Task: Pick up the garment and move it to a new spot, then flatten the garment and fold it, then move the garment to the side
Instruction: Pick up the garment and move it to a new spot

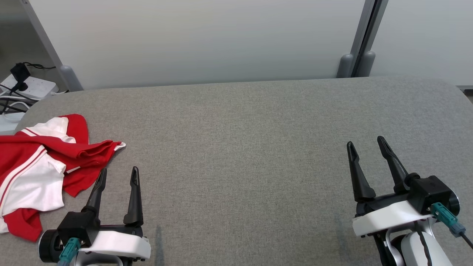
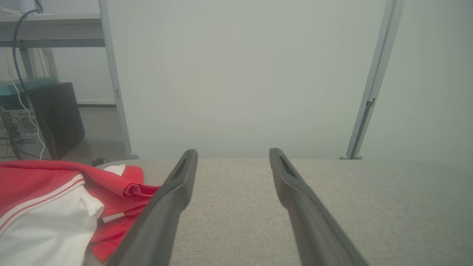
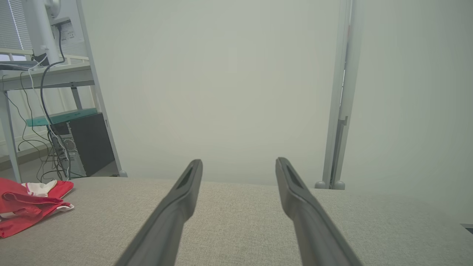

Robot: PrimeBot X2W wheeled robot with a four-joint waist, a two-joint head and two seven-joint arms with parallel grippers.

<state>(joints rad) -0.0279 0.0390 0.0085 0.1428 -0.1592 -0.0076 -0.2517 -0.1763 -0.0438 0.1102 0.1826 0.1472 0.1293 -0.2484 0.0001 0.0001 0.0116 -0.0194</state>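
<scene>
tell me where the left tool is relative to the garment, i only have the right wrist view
observer: the left tool is just to the right of the crumpled red and white garment, beside its near edge. I cannot tell whether it touches the cloth.
operator: is it open or holding cloth
observer: open. Its jaws stand apart over the bare grey table, with nothing between them.
</scene>
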